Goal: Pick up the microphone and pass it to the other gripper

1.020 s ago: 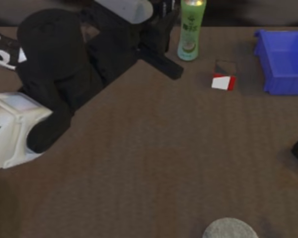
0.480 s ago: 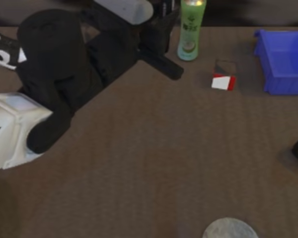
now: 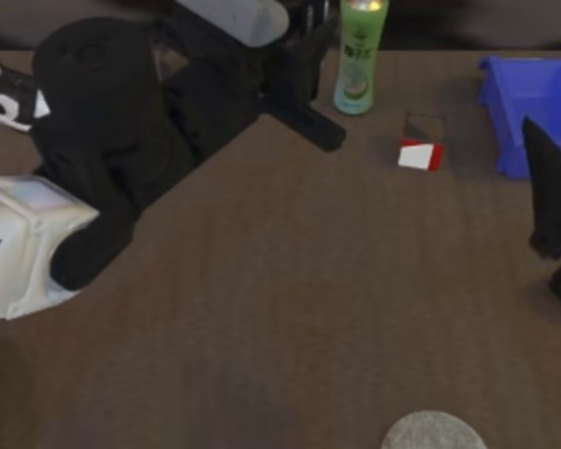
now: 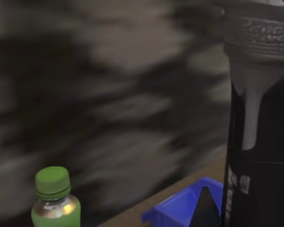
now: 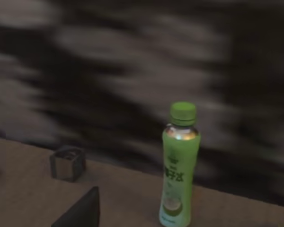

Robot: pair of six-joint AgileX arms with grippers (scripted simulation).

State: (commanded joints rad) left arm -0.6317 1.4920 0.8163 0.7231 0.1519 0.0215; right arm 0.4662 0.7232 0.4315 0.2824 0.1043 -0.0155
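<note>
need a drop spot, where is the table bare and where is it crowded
Bare: the middle of the table, from the red and white block down to the grey disc. Crowded: the far left, under the left arm beside the bottle; the right edge, with the blue bin and right gripper.

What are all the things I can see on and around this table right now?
microphone: one, silver head and black handle, held up near the far edge by the left gripper
bottle: one, green, standing at the far edge, middle
bin: one, blue, far right corner
small block: one, red and white, right of the bottle
small open box: one, dark grey, just behind the block
round object: one, grey, at the near edge
table: one, brown
left gripper: one, black, far side, left of the bottle
right gripper: one, black, at the right edge by the bin
</note>
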